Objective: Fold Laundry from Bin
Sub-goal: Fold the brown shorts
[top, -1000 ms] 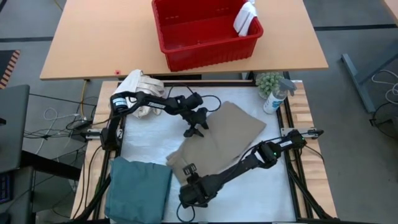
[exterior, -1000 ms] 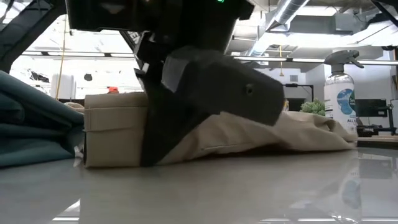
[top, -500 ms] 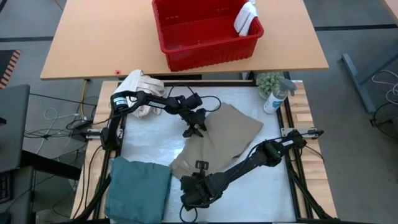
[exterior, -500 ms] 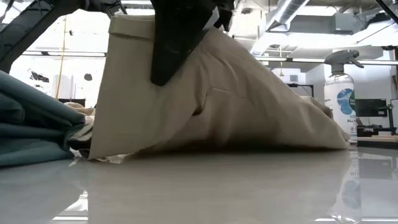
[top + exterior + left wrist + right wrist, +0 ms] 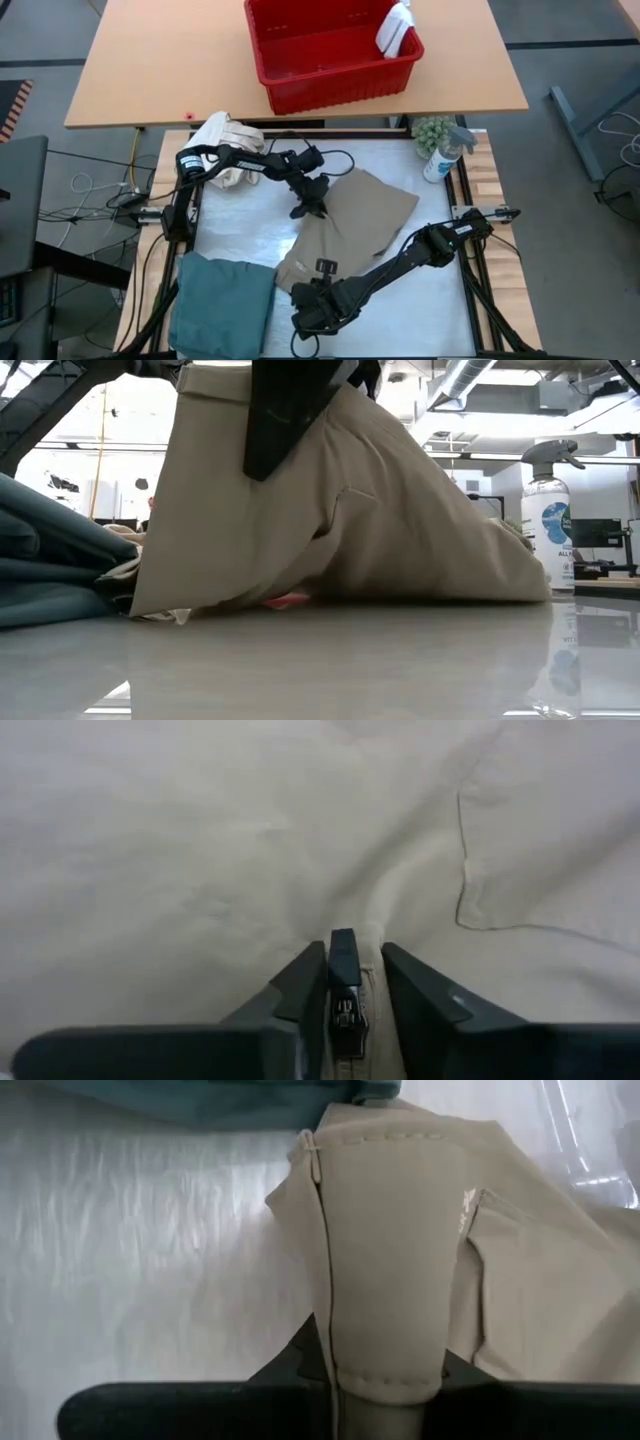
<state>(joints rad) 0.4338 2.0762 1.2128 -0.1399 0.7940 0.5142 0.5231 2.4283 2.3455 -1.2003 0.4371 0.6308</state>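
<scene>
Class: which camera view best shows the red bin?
The high view: the whole red bin sits on the far wooden table, a small white cloth draped at its corner. The low view and both wrist views show none of it, mostly the tan trousers.

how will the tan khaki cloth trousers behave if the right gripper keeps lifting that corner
Probably floppy: the tan khaki cloth trousers hang from the right gripper in a sagging tent, the rest trailing on the white table top. Likely fairly light, since one pinch lifts them. The left gripper, pressed on their far part, may anchor them against dragging.
</scene>
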